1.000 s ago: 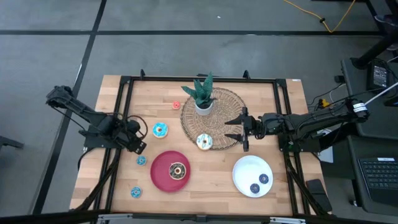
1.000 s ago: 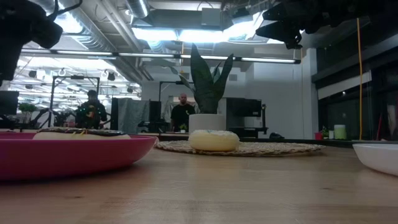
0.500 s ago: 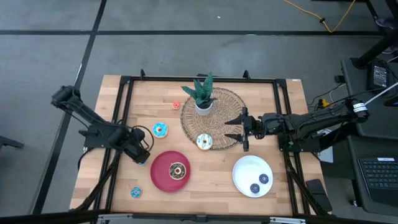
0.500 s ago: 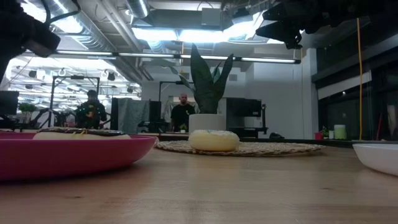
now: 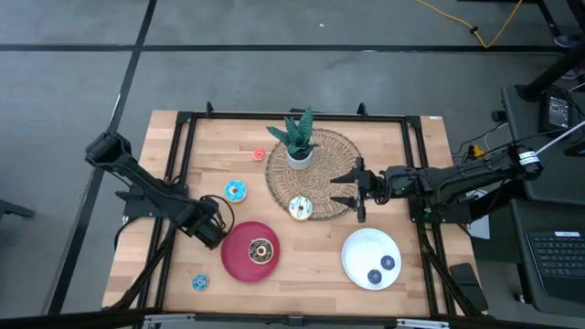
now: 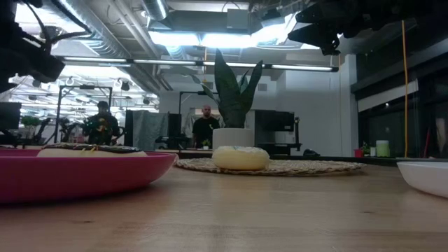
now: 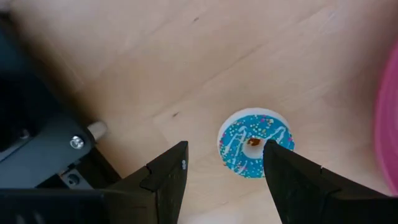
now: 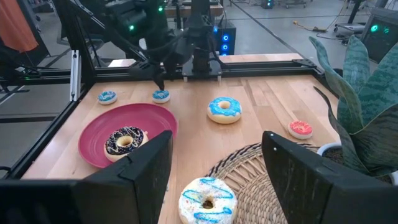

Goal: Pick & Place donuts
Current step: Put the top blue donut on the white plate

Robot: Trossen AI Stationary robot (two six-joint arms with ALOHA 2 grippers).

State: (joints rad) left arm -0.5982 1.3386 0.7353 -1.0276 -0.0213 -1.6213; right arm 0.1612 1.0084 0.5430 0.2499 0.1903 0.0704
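Just beside the red plate (image 5: 239, 265), near the table's (image 5: 402, 174) left edge: small blue donut (image 7: 255, 142), white-drizzled, sprinkled, brown at its hole, flat on the wood. Left gripper (image 7: 227, 167) above it, fingers parted, holding nothing. Right gripper (image 5: 353, 191) by the woven mat (image 5: 334, 155), likewise parted and empty.
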